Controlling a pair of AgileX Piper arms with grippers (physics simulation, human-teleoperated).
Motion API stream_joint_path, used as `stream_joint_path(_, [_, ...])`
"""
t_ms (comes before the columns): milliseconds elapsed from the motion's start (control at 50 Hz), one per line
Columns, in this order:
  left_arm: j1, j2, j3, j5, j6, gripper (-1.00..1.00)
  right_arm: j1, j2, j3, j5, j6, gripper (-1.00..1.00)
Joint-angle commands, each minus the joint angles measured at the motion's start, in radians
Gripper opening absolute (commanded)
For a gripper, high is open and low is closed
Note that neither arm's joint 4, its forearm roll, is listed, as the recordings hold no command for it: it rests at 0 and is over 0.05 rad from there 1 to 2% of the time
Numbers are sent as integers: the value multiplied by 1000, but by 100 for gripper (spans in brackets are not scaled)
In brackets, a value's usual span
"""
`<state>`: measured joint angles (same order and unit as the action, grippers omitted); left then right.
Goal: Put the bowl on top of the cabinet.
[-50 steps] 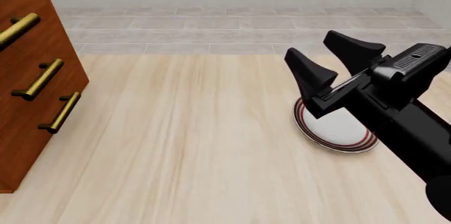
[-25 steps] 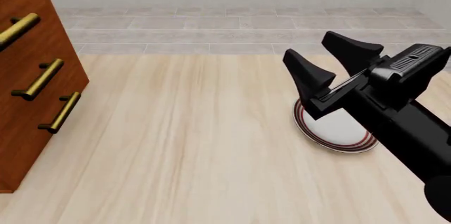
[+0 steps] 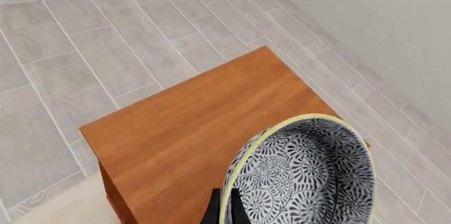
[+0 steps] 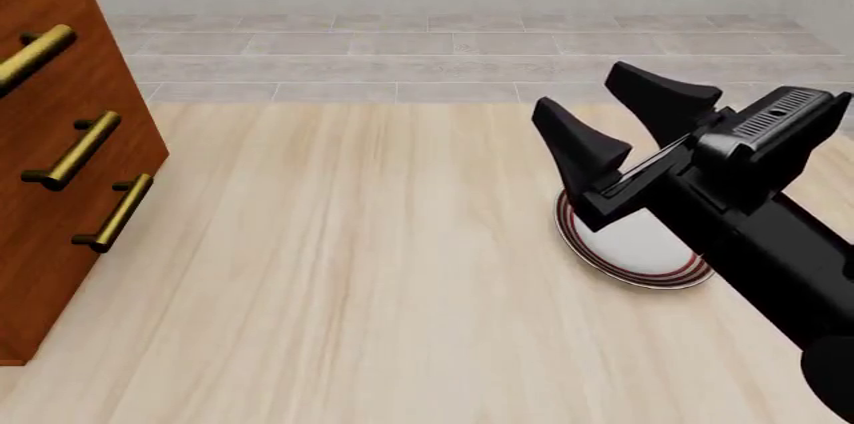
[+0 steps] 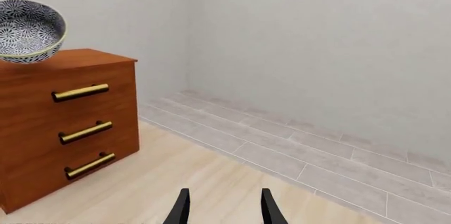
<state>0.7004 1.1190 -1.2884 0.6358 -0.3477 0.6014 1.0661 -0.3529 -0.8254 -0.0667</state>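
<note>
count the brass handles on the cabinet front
3. All sit on the cabinet front, stacked one above another: top handle just under the bowl, middle handle, bottom handle. No others show, though its far edge is cut off.

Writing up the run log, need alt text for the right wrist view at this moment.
A patterned bowl, tilted, sits at the top of a reddish-brown cabinet with three brass bar handles, seen across a pale wood table. Whether it rests on the top cannot be told. The open right gripper shows at the frame edge, empty.
</note>
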Motion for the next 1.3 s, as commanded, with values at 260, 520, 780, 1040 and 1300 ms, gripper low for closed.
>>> stream_joint_path(260, [115, -12, 70, -67, 26, -100, 3, 5, 2, -5, -5, 100])
stream_joint_path(520, [136, -21, 71, -72, 34, -100, 4, 6, 1, -5, -6, 100])
stream_joint_path(780, [120, -20, 68, -80, 21, 100, 8, 9, -2, -3, -6, 100])
stream_joint_path(1040, [123, -23, 71, -85, 24, 100, 8, 4, 2, -3, -8, 100])
stream_joint_path(1300, [131, -23, 29, -65, 25, 100, 11, 0, 5, -2, -12, 100])
